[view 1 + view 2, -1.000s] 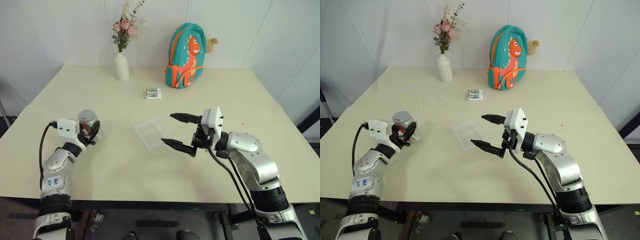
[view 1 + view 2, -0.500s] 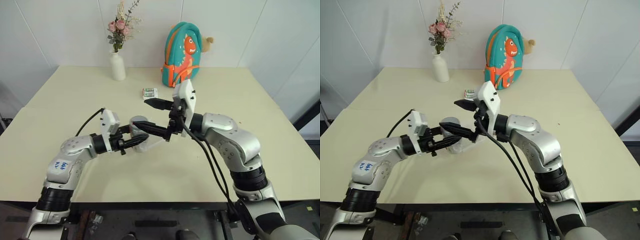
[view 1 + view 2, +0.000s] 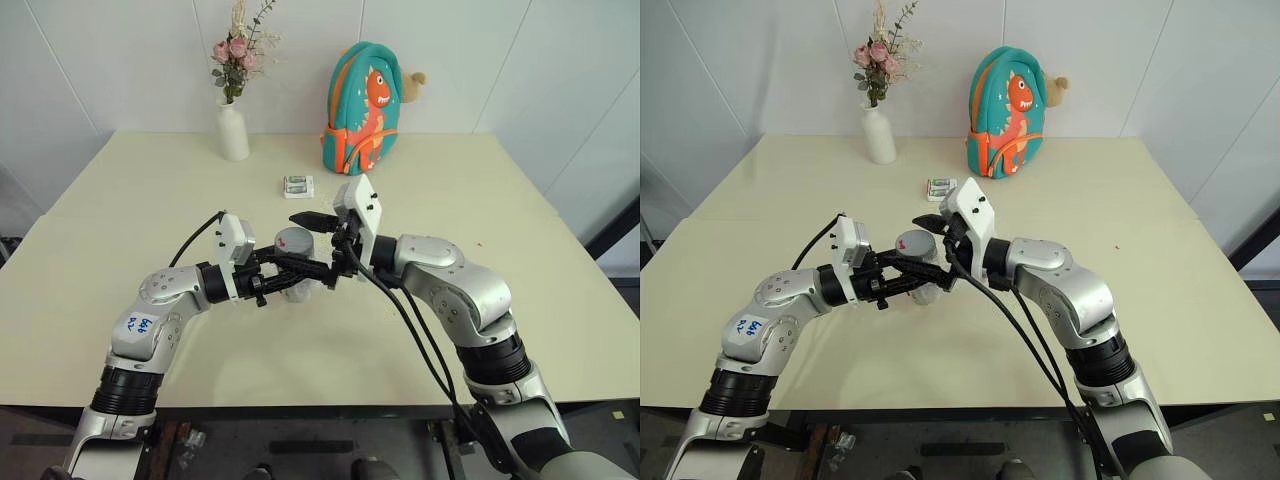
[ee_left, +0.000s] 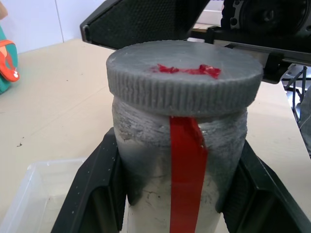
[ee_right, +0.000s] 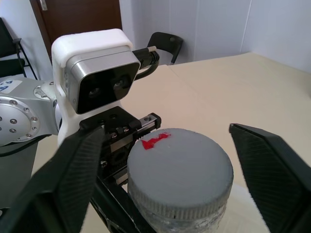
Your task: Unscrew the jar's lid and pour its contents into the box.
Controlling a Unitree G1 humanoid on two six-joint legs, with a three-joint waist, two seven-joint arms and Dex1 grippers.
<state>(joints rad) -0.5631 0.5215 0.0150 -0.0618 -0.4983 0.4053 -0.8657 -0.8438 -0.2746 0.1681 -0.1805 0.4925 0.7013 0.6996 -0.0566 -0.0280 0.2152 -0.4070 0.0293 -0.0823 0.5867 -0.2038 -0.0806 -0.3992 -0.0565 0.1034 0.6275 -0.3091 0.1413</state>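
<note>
Both arms have swung in from the table's sides to meet over the middle, and the jar (image 4: 181, 160) has come along, carried from the left edge to just above the box (image 4: 34, 194). On the left, the left gripper (image 3: 283, 278) is clamped on the jar's body, holding it upright and steady so the cap can be worked. On the right, the right gripper (image 5: 170, 160) straddles the lid (image 5: 179, 167), fingers (image 5: 70, 179) apart and clear of its rim, poised to close and twist.
</note>
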